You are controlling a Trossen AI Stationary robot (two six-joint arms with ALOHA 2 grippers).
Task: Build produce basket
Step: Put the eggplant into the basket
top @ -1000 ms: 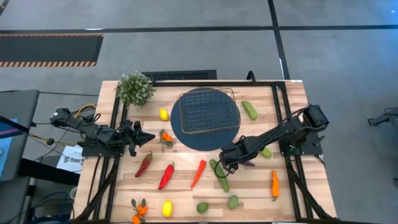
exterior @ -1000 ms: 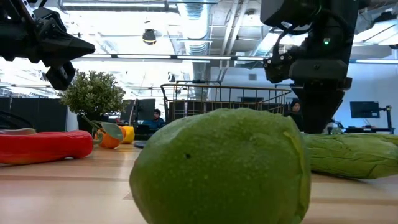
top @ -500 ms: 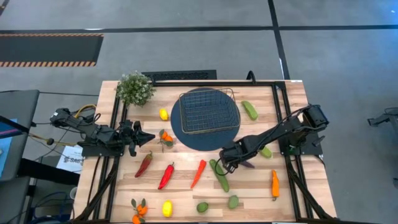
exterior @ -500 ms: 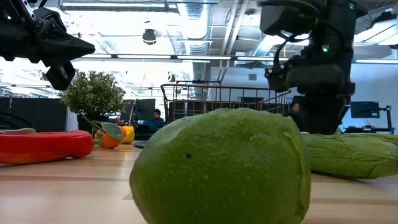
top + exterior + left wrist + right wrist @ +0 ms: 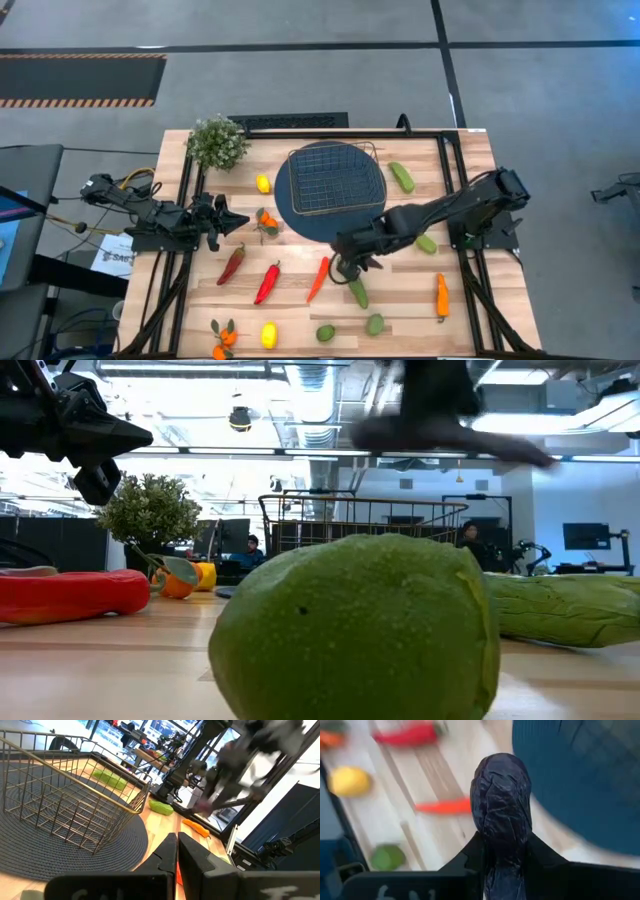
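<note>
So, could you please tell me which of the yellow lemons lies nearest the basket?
The lemon just left of the basket, by the blue disc; the other lemon lies at the table's near edge.

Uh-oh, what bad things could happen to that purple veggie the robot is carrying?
The right gripper pinches only one end of the eggplant, so it might slip out on the way. The basket has raised wire walls; carried too low, the eggplant could bump the rim. The arm is over a cucumber and may knock it.

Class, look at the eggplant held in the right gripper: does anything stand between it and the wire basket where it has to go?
Nothing visible does. The right gripper holds the eggplant just off the blue mat's near edge; only bare mat lies between it and the basket.
</note>
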